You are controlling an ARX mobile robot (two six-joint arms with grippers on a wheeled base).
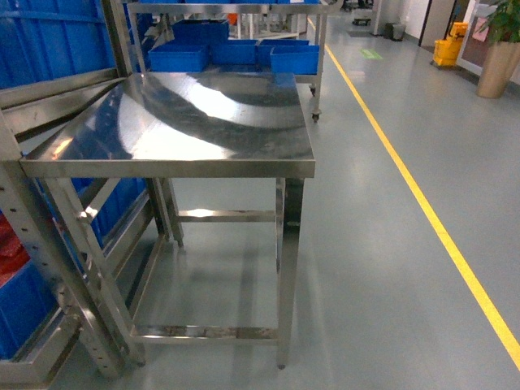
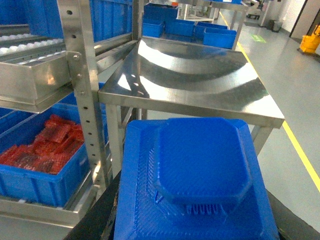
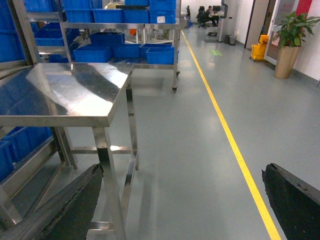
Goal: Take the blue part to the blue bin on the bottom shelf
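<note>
Filling the lower middle of the left wrist view, a blue part (image 2: 200, 180) sat so close to the lens that its edges ran off the bottom of the frame. It showed a smooth, eight-sided raised face on a wider flat base. The left hand itself showed only as dark slivers at the lower corners, but it was clenched on the part.

At the left of that view stood the rack (image 2: 82, 75), with a bin (image 2: 40, 175) of red bubble wrap on a low level, cut off by the left edge. The bottom shelf and the blue bin could be picked out with certainty.

The steel worktop (image 1: 187, 130) took the upper left and middle of the head view, its top bare and shiny. Neither arm appeared there. More blue bins (image 1: 236, 53) sat beyond it at the top, and a yellow line (image 1: 422, 203) ran down the floor on the right.

In the right wrist view, the right hand (image 3: 182, 200) had its two dark fingers (image 3: 75, 205) in the bottom corners, spread wide with nothing between them.
</note>
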